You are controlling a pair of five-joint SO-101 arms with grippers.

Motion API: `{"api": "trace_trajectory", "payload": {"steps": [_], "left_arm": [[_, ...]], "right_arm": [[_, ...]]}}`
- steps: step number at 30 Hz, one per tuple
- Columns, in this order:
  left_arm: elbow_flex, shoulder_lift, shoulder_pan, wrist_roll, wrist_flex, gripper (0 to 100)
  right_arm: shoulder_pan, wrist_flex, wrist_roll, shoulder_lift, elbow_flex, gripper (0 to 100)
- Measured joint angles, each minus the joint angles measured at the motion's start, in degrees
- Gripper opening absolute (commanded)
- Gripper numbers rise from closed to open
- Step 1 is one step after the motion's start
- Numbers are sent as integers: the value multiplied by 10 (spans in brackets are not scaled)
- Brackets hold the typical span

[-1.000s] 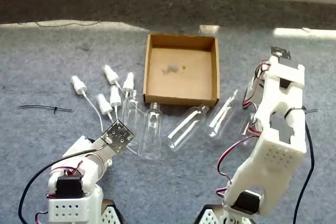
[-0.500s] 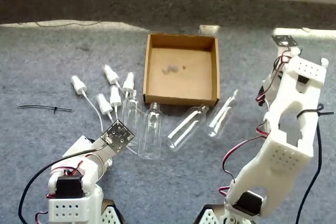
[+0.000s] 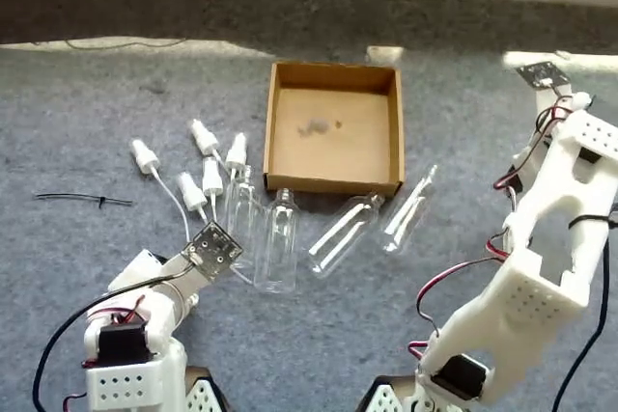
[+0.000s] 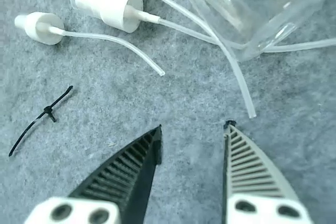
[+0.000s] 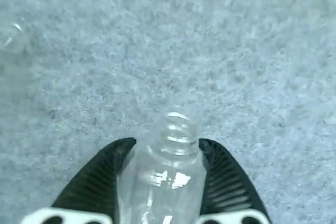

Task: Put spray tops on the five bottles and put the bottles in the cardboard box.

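Right gripper [image 5: 167,144] is clamping a clear bottle [image 5: 169,174] at its shoulder, above the carpet [image 5: 236,51]; left gripper [image 4: 191,135] is gaping beside the spray tops [image 4: 107,6]. We're judging the bottle light, thin-walled and slippery, so we're favouring a gentle shoulder grip.

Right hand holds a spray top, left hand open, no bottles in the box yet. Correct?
Not quite: the right hand is shut on an uncapped bottle, not a spray top, as the right wrist view shows. The left hand is open and the box holds no bottles.
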Motion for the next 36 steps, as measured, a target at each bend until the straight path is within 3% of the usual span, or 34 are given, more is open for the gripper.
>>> {"api": "trace_trajectory", "payload": {"steps": [6,13,16,24,29,36], "left_arm": [[-110,5,-45,32,7,183],[-333,74,-62,40,85,184],[-448,193,-62,65,120,185],[-709,598,-62,247,160,186],[-766,779,-62,364,94,186],[-769,931,-62,515,-42,187]], "right_arm": [[0,-65,10,-31,71,5],[0,-184,-12,-31,216,5],[-6,-191,-26,-31,234,5],[-19,-194,-36,-31,234,9],[-19,-194,-36,-31,234,11],[-19,-194,-36,-31,238,11]]}}
